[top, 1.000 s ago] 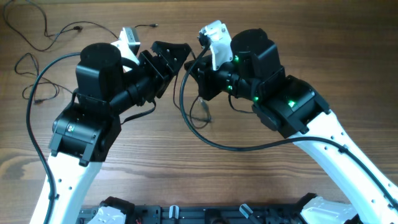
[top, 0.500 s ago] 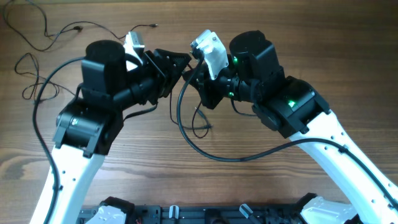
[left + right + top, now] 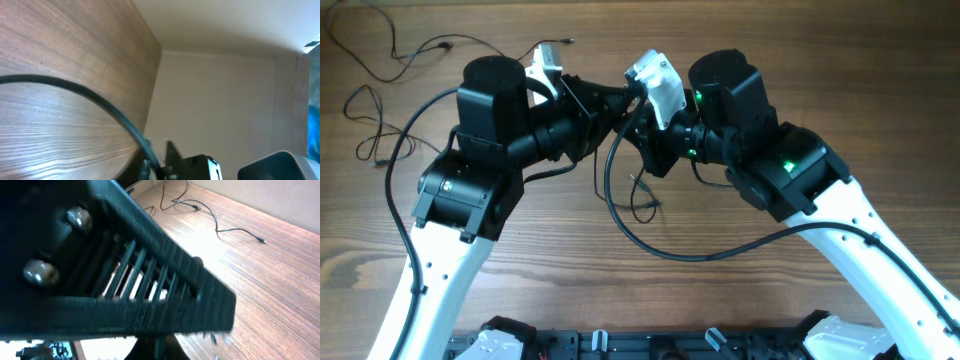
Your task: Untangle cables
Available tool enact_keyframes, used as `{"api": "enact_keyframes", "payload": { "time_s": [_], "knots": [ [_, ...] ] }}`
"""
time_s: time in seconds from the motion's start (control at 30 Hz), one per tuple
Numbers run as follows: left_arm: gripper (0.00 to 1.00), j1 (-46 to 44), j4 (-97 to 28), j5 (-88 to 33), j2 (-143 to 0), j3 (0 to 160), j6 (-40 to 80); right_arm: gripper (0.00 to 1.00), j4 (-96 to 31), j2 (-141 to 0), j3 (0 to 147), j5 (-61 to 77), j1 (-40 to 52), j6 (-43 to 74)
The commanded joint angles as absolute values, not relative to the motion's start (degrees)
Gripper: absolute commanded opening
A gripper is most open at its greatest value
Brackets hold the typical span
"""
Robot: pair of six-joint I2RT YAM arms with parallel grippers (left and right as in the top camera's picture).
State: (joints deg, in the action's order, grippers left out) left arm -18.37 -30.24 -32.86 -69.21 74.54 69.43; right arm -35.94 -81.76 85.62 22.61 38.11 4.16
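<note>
left gripper [image 3: 610,100]: nosed against the right, jaws hidden, can't tell.
right gripper [image 3: 640,120]: same; i'm guessing they're up close to share a strand.
cables [image 3: 430,45]: mostly loose far left, well apart from both; one thin strand [image 3: 645,190] just below them.

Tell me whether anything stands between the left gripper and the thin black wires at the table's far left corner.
Yes. Seen from overhead, the left arm's own black cylindrical joint lies between the left gripper and the thin black wires.
</note>
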Motion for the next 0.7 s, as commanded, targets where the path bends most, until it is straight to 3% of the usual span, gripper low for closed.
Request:
{"api": "enact_keyframes", "payload": {
  "time_s": [0.0, 0.1, 0.17, 0.2, 0.23, 0.5, 0.67],
  "knots": [
    [0.04, -18.46, -30.2, -33.47, -69.04, 75.26, 68.77, 0.07, -35.62, -81.17, 86.32, 23.86, 38.09, 3.18],
    [0.04, -18.46, -32.45, -28.32, -69.01, 75.26, 65.8, 0.14, -35.68, -81.17, 86.32, 23.83, 38.09, 3.29],
    [0.04, -18.46, -34.2, -25.12, -69.01, 75.26, 65.21, 0.48, -35.66, -81.17, 86.32, 23.81, 38.09, 3.64],
    [0.04, -18.46, -34.39, -24.18, -69.01, 75.26, 63.0, 0.86, -35.66, -81.14, 86.32, 23.51, 38.09, 3.9],
    [0.04, -18.46, -34.37, -23.83, -68.99, 75.26, 60.64, 1.0, -35.68, -81.14, 86.32, 20.95, 38.06, 6.37],
    [0.04, -15.2, -42.39, -13.69, -63.99, 75.29, 57.19, 1.0, -36.45, -81.1, 86.35, 14.74, 33.5, 18.68],
    [0.04, -4.19, -50.85, -9.91, -58.78, 75.29, 57.17, 1.0, -39.0, -81.1, 86.35, 14.76, 29.28, 19.66]
  ]
}}
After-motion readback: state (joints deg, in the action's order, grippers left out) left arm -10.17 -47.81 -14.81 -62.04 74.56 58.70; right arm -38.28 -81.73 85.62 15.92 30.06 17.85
